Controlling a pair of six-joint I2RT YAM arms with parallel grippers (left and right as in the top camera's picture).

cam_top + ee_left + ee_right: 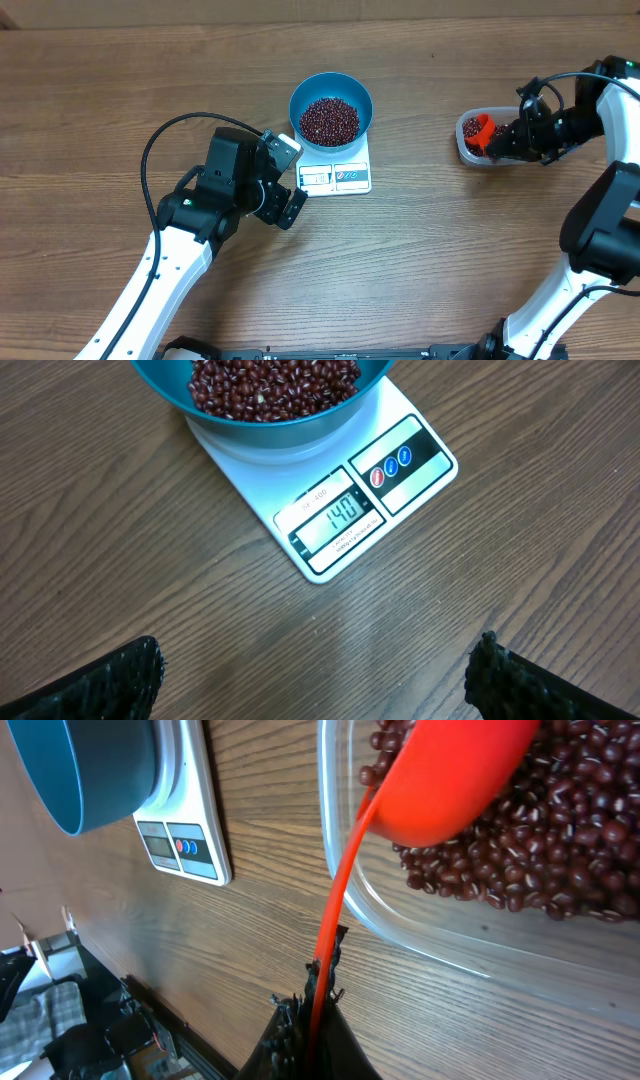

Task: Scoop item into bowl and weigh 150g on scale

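Overhead: right tool clamps the handle of the red scoop at the tub; left tool gapes empty. Hard, glossy, loose beans fill the bowl on the scale, probably better scooped than pinched.

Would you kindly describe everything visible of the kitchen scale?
The scale is a flat white rectangular slab, plastic by its look, lying level on the wooden table. One edge carries a display that seems to read 140, beside a panel with one red and two blue buttons. The blue bowl of beans sits on its platform. Nothing else touches it.
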